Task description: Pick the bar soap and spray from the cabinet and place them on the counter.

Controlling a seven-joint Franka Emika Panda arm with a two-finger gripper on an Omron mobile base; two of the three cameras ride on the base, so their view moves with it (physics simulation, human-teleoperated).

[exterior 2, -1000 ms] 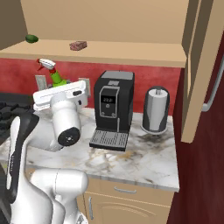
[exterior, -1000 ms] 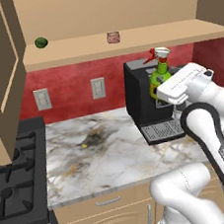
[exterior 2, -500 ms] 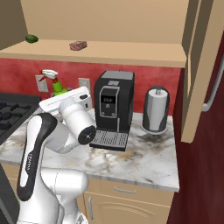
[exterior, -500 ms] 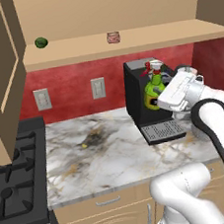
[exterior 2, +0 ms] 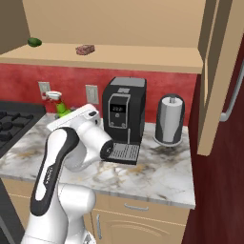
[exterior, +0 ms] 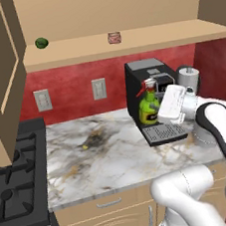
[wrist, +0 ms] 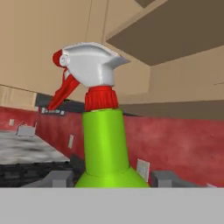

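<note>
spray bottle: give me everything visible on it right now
The spray is a small bright green bottle, plastic by its look, with a yellow label in dark print, a red collar and trigger, and a white-grey nozzle head. It stands roughly upright, held off the counter in front of the black coffee machine. The gripper grips its lower body, one finger on each side. Its base is hidden in the hand view.

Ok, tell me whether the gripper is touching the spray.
Touching. In the hand view the spray stands between the gripper fingertips, one tight against each side of its green body; in the left base view it hangs above the counter.
</note>
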